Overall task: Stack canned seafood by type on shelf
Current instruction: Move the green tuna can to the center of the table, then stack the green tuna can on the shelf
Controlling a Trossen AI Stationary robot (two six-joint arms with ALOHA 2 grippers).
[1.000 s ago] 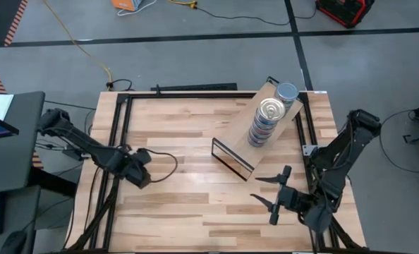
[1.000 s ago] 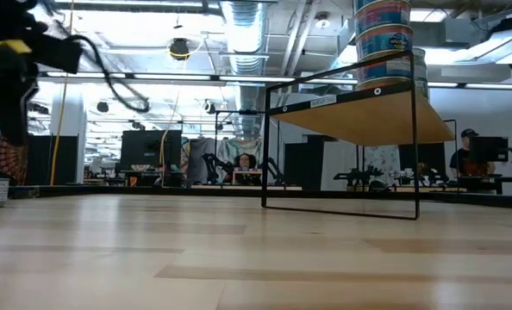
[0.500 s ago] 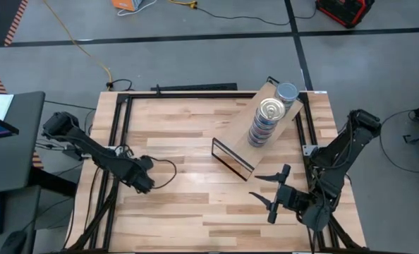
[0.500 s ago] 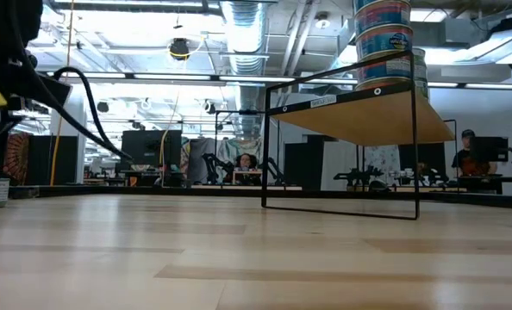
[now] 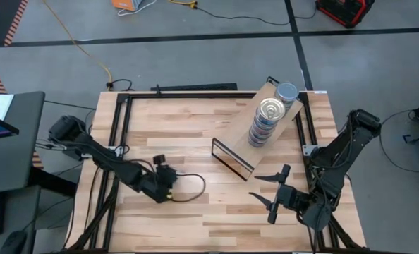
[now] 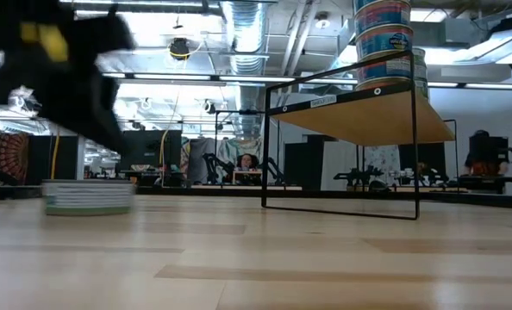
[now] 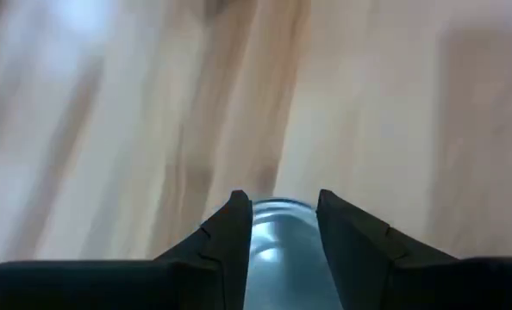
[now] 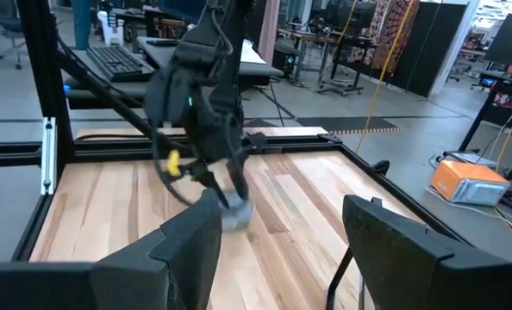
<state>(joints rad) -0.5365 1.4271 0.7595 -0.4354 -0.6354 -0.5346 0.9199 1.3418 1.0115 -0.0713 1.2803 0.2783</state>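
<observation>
- Left gripper (image 5: 168, 190) low over the middle-left of the tabletop (image 5: 195, 127), jaws narrowed onto a single tin (image 7: 277, 250); tin held flat between the two fingers (image 7: 230, 232), presumably for carriage toward the shelf (image 5: 262, 130).
- In the low view, same tin (image 6: 88, 196) at tabletop level, touching or just above the wood; cannot tell which. Side wall pale, with faint horizontal ribbing.
- In the left wrist view, tin lid silvery and light blue-grey; exact lid type hard to judge under the fingers.
- Right gripper (image 5: 269, 192) parked near the front-right edge of the tabletop, fingertips close to the shelf's front corner, jaws spread wide and holding nothing; apparently waiting.
- Shelf set diagonally at the rear right of the tabletop: light wood board on a thin black frame.
- Two stacks on the shelf: tall stack (image 5: 266, 121) with a pale gold top lid and blue-banded sides; shorter stack (image 5: 287, 93) just beside it, with a grey-blue top lid. Separation by lid type consistent with sorting.
- Judged progress: nearly complete; held tin appears to be the last one off the shelf.
- Judged risk: tall stack stands close to the shelf edge; a careless placement could topple it.
</observation>
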